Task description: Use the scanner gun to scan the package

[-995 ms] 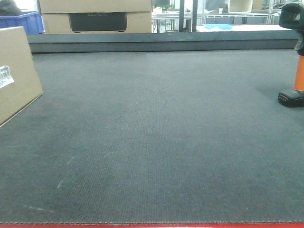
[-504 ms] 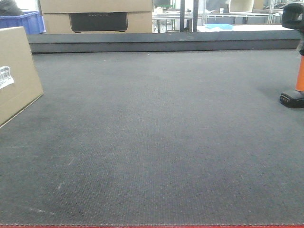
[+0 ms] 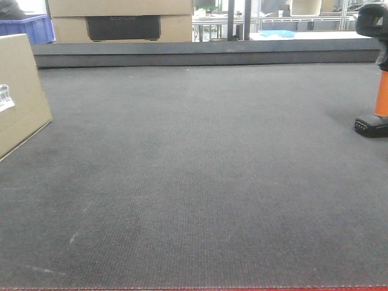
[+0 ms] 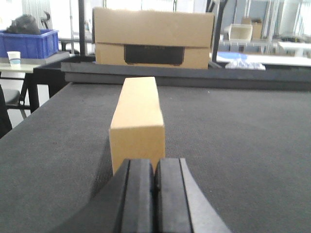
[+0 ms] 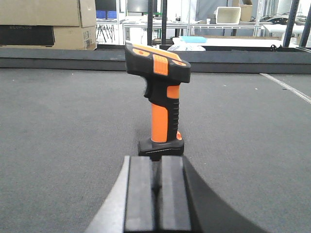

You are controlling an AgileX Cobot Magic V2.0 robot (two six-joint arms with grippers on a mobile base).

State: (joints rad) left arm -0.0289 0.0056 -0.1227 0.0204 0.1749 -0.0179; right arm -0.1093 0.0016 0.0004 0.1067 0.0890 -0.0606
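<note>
The package (image 3: 23,91), a tan cardboard box with a white barcode label (image 3: 5,97), stands on its edge at the left border of the front view. In the left wrist view the package (image 4: 137,121) rises just beyond my left gripper (image 4: 154,167), whose pads are pressed together with nothing between them. The scanner gun (image 3: 377,79) stands upright on its black base at the right border of the front view. Seen from the right wrist, the scanner gun (image 5: 160,97) is directly ahead of my right gripper (image 5: 156,162), which is shut and empty, a short way from the base.
A dark grey mat (image 3: 200,182) covers the table, with a raised dark ledge (image 3: 206,53) along the far side. Behind the ledge sit larger cardboard boxes with a dark panel (image 3: 123,23) and a blue bin (image 3: 27,27). A red strip marks the near edge.
The whole front view has shifted a few pixels to the left. The package and the scanner gun keep their places on the mat.
</note>
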